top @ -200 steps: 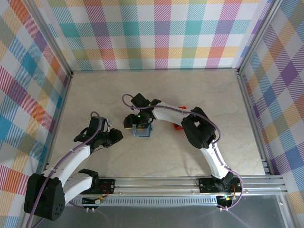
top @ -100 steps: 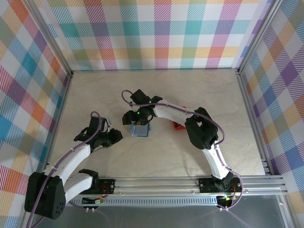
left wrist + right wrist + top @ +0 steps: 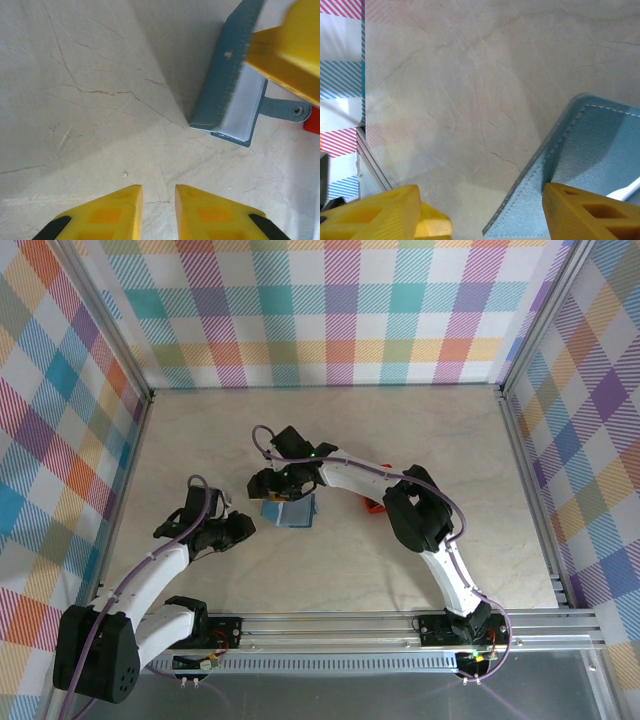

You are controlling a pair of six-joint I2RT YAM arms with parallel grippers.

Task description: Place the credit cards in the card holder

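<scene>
Near the middle of the pale marbled surface, a little left: the blue-teal card holder, lying open. In the left wrist view, one cover flap tipped up off the surface, the other half flat with a pale clear inner pocket facing up and the clasp tab sticking out toward a red tray at the frame edge. Over the far-left part of the card holder, the right gripper, at the end of the right arm stretched across from the right side. Stands wide, with bare surface showing between its yellow fingers; sets one finger against the blue cover, the other clear of it above the surface. Clamps nothing. Just left of the card holder and slightly nearer the bases, apart from it, the left gripper. Points down at bare surface with fingers drawn to a narrow gap; holds nothing. Seen from above, the red tray just right of the card holder, partly hidden behind the right arm.
</scene>
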